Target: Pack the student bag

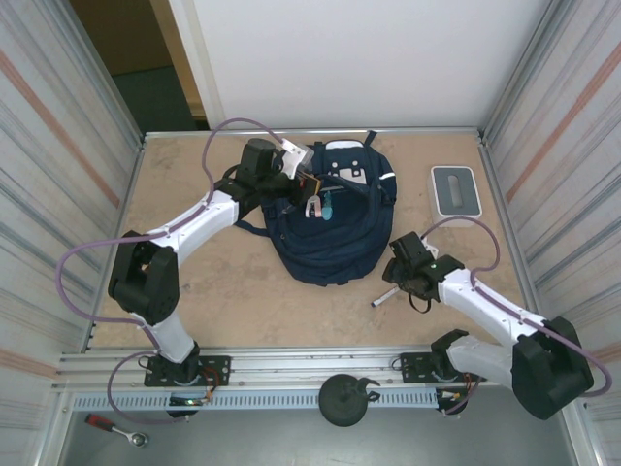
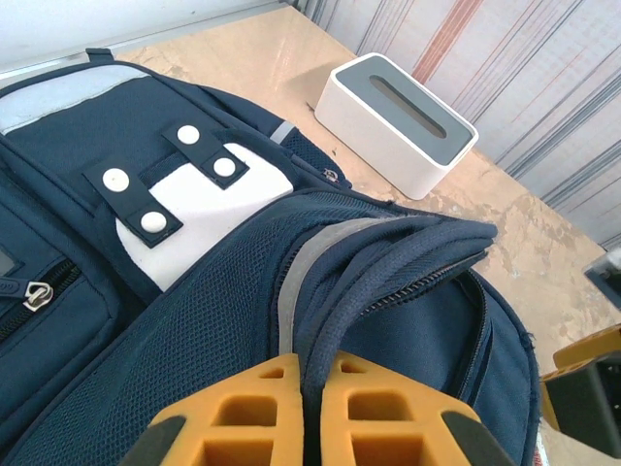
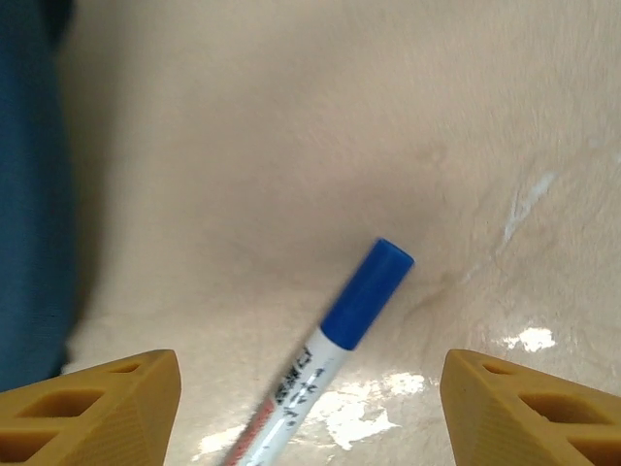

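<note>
Currently the student bag (image 1: 330, 243) lies on the table (image 1: 223, 282) towards its far side, about midway between left and right, with its white buckle patches and pale stripes facing up. At its far left corner the left gripper (image 1: 307, 184) reaches in from the left. In the left wrist view this gripper (image 2: 310, 367) has its yellow fingers (image 2: 243, 417) pressed together on a raised fold of the bag's (image 2: 194, 320) navy fabric, beside a zip edge, so it is clamped on the bag itself. Something small, pink and teal, shows at the bag's opening in the overhead view, but it is too small to tell what it is.

To the right of the bag, at the far right of the table, stands a small white-grey box (image 1: 454, 189), apart from the bag; it also shows beyond the bag in the left wrist view (image 2: 398, 131).

Near the bag's near right edge, the right gripper (image 1: 398, 280) hangs over a marker (image 1: 385, 297) that lies flat on the table. From the right wrist, the gripper's (image 3: 310, 374) fingers (image 3: 107, 408) stand wide apart on either side of the marker (image 3: 313, 357), which has a blue cap and a white barrel, and they do not touch it. A strip of the navy bag runs down the left edge of that view.
</note>
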You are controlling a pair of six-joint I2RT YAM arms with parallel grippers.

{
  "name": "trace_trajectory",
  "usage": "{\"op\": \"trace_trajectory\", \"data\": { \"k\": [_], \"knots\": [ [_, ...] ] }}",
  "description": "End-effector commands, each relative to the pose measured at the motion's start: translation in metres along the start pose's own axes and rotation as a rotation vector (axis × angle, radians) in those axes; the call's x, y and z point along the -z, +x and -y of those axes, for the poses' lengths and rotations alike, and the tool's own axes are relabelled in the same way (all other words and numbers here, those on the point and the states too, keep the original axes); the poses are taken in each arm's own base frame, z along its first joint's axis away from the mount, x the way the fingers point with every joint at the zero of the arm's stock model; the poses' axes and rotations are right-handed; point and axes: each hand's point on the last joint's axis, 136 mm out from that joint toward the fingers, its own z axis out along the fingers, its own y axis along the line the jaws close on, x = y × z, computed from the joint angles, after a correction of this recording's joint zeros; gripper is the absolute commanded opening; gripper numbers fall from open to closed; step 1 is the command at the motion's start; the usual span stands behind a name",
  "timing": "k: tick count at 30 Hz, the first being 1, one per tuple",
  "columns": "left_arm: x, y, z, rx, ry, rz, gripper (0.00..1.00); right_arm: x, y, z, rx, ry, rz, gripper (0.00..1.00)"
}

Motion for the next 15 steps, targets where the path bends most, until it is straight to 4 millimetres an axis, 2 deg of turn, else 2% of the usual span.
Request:
{"op": "trace_trajectory", "data": {
  "k": [1, 4, 10, 15],
  "knots": [
    [0.004, -0.013, 0.003, -0.032, 0.004, 0.053, 0.0, -0.015, 0.008, -0.001, -0.077, -0.001, -0.015, 0.69],
    [0.005, -0.012, 0.005, -0.035, 0.005, 0.052, 0.0, -0.026, 0.016, -0.005, -0.052, 0.013, -0.042, 0.63],
    [0.009, -0.011, 0.006, -0.042, -0.002, 0.05, 0.0, -0.033, 0.02, -0.01, 0.007, 0.045, -0.033, 0.28],
    [0.009, -0.009, 0.008, -0.041, 0.0, 0.045, 0.0, -0.027, 0.01, -0.014, 0.042, 0.05, -0.003, 0.21]
  ]
}}
